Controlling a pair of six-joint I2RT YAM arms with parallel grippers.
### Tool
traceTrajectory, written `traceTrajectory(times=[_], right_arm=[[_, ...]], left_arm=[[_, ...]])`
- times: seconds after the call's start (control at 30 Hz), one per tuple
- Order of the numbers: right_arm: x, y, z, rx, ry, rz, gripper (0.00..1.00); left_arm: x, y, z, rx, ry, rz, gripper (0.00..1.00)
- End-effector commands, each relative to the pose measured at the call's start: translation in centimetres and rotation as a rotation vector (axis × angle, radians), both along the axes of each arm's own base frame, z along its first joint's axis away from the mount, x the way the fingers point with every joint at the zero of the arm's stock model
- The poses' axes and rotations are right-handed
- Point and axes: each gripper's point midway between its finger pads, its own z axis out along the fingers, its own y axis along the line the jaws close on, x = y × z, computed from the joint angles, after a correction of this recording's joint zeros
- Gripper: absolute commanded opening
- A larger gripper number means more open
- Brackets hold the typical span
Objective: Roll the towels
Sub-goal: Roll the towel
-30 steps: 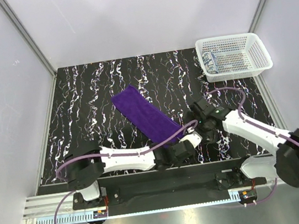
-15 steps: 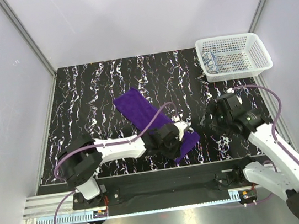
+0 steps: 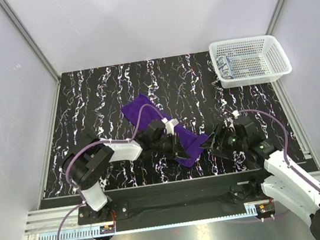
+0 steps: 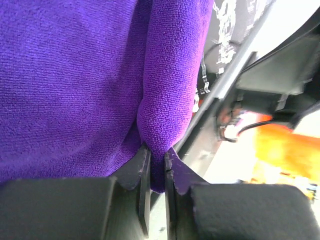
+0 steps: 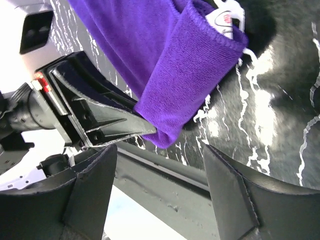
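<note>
The purple towel [image 3: 139, 112] lies slantwise on the black marbled table [image 3: 86, 106], its near end lifted and folded back over itself [image 3: 190, 147]. My left gripper [image 3: 177, 145] is shut on that fold; in the left wrist view the cloth [image 4: 75, 75] is pinched between the two pads of the left gripper [image 4: 157, 161]. Just right of the fold, my right gripper [image 3: 217, 143] stands open. In the right wrist view the right gripper [image 5: 160, 172] has nothing between its fingers, with the towel's [image 5: 190, 65] folded end just ahead. The patterned towel [image 3: 226, 66] lies in the basket.
The white mesh basket [image 3: 258, 57] stands at the far right corner of the table. A metal rail [image 3: 175, 184] runs along the near table edge, close under both grippers. One finger of the left gripper [image 5: 100, 120] shows in the right wrist view beside the fold.
The left gripper has stayed nearly in place, still holding the towel's near end. The right gripper turned nearly in place beside the fold, its jaws narrowing somewhat.
</note>
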Motion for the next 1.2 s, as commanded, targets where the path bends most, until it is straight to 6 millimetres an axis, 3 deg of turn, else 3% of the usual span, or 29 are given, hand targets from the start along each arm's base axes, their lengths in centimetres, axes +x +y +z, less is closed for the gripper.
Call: traceTrajectory(times=[0.0, 0.43, 0.67, 0.9, 1.03, 1.13, 1.17], right_arm=[[1.1, 1.6, 1.4, 0.089, -0.08, 0.047, 0.76], [2.3, 1.7, -3.5, 0.044, 0.016, 0.009, 0.74], [3.2, 2.3, -3.8, 0.052, -0.004, 0.009, 0.72], [3.1, 4.2, -5.0, 0.034, 0.013, 0.053, 0.61], [3.0, 5.0, -5.4, 0.023, 0.021, 0.065, 0.42], [3.0, 4.8, -5.5, -0.003, 0.032, 0.06, 0.34], [2.8, 4.5, -5.7, -0.025, 0.043, 0.063, 0.31]], left_arm=[[-0.5, -1.8, 3.5, -0.196, 0.097, -0.035, 0.03], [-0.8, -1.4, 3.0, -0.212, 0.173, 0.0, 0.03], [-1.1, -1.3, 2.6, -0.251, 0.198, 0.014, 0.03], [-1.5, -1.7, 3.5, -0.384, 0.298, 0.033, 0.03], [-1.3, -1.4, 3.0, -0.381, 0.313, 0.055, 0.03], [-1.3, -1.2, 2.8, -0.342, 0.278, 0.056, 0.16], [-1.2, -0.7, 1.3, -0.268, 0.263, 0.07, 0.37]])
